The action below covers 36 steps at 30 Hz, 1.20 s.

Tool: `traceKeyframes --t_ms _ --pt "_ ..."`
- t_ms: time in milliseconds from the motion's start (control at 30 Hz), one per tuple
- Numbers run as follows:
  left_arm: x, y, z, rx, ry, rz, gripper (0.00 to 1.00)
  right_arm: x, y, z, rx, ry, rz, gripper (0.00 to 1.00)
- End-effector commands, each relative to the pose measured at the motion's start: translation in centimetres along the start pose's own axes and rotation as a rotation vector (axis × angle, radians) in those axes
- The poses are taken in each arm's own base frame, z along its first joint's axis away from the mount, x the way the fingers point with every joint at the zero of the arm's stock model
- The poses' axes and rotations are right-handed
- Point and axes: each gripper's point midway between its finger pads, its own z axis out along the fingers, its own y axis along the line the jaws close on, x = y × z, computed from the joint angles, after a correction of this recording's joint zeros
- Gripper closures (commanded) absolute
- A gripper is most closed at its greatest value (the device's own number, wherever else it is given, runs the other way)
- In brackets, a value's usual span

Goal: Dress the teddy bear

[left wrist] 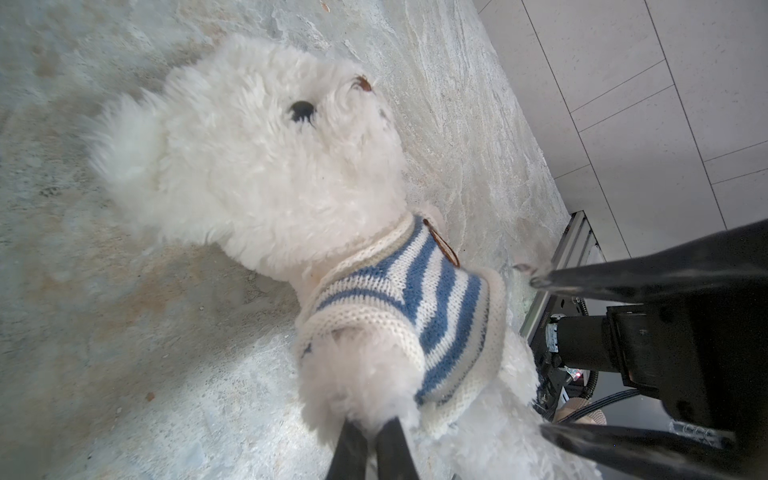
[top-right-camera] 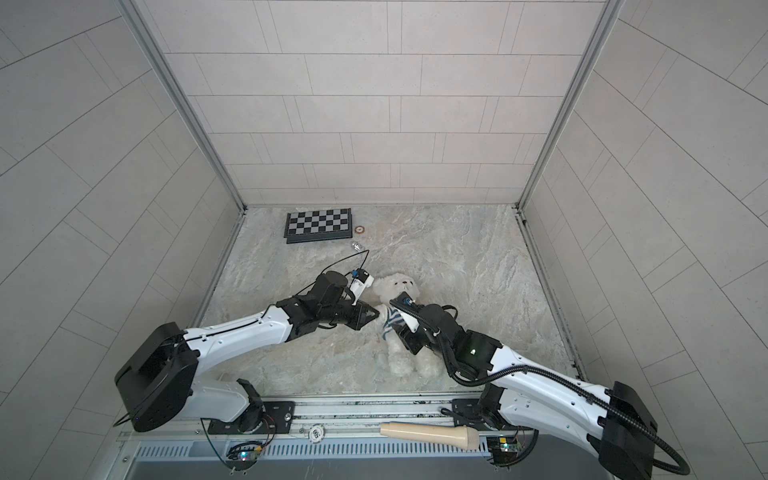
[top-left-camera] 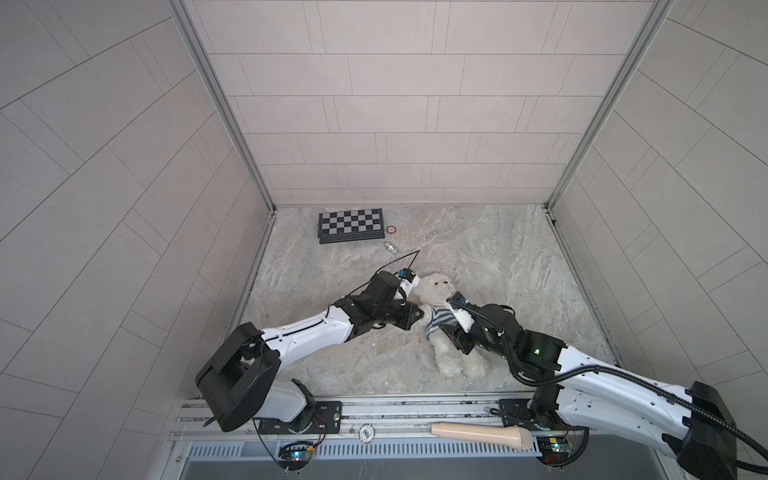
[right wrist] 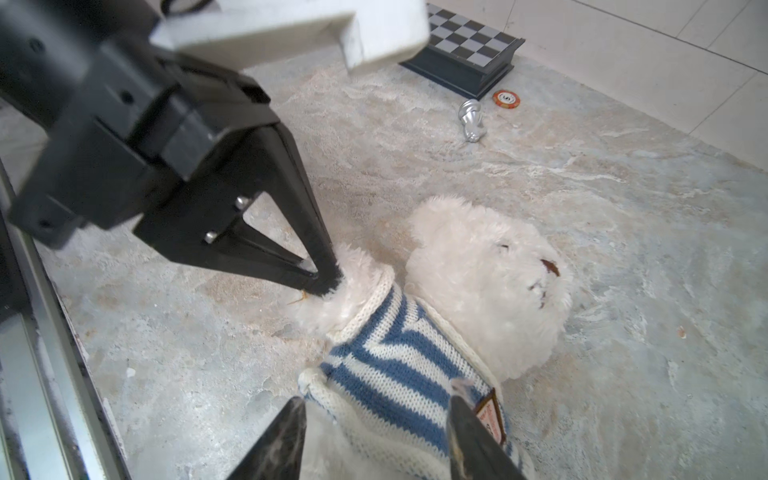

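Note:
The teddy bear (top-left-camera: 435, 289) (top-right-camera: 397, 286) lies on its back mid-table, head toward the back wall. It wears a blue-and-white striped knit sweater (top-left-camera: 437, 318) (left wrist: 419, 307) (right wrist: 390, 361) over its chest. My left gripper (top-left-camera: 419, 314) (top-right-camera: 376, 312) (left wrist: 370, 428) is shut on the fluffy end of the bear's arm, which sticks out of a sleeve; the right wrist view shows that same pinch (right wrist: 326, 282). My right gripper (top-left-camera: 451, 334) (top-right-camera: 406, 337) (right wrist: 376, 405) is open, one finger on each side of the sweater's lower part.
A chessboard (top-left-camera: 351, 224) stands at the back left. Beside it lie an orange chip (top-left-camera: 391, 228) and a silver chess piece (top-left-camera: 390, 247). A beige handle-like object (top-left-camera: 482, 434) rests on the front rail. Tiled walls close in the left, right and back.

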Motion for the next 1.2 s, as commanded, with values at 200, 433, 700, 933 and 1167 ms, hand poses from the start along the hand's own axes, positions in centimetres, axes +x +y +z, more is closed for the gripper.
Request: traceKeyframes --t_ms 200,433,700,933,1167 --pt "-1.6 -0.9 -0.9 0.016 -0.053 0.035 1.00 1.9 0.1 1.0 -0.009 0.002 0.074 0.57" --pt "-1.8 -0.9 -0.9 0.016 -0.057 0.035 1.00 4.1 0.0 0.6 -0.011 -0.005 0.133 0.81" --pt "-2.3 -1.2 -0.9 0.024 -0.064 0.042 1.00 4.4 -0.3 -0.5 -0.005 -0.035 0.144 1.00" --pt "-2.3 -1.4 -1.0 0.028 -0.062 0.050 1.00 3.4 0.1 -1.2 -0.031 -0.035 0.142 0.89" --pt "-2.3 -1.5 -1.2 0.031 -0.058 0.053 1.00 1.5 -0.8 -1.7 0.026 -0.043 0.065 0.56"
